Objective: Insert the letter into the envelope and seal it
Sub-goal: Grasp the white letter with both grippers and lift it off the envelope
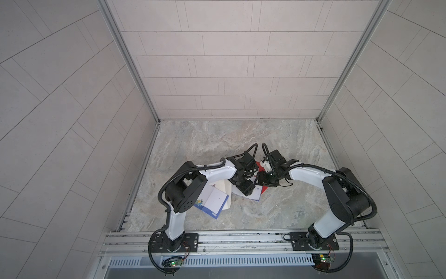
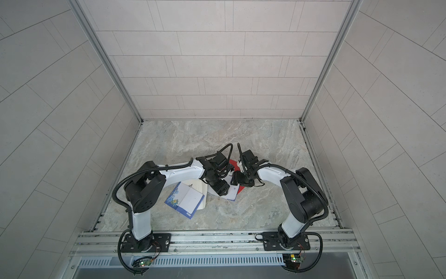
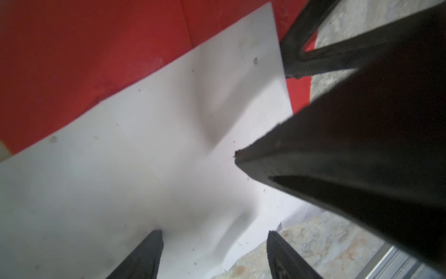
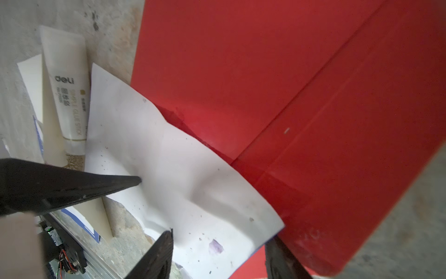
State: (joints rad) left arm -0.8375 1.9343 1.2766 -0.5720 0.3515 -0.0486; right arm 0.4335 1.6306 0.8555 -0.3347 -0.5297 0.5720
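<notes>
left gripper (image 3: pixel 214 232) spread, letter (image 3: pixel 144 169) jutting from envelope (image 3: pixel 96 48)

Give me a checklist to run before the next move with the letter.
1. Is the left gripper open above the letter? Ok.
2. Is the right gripper open above the letter's end? Ok.
3. Is the letter lying flat? Not ok; it is buckled between the grippers.
4. Has the letter's edge entered the envelope? Cannot tell; most of the sheet lies outside.
5. Is the glue stick at hand for sealing? Ok; it lies beside the letter.
</notes>
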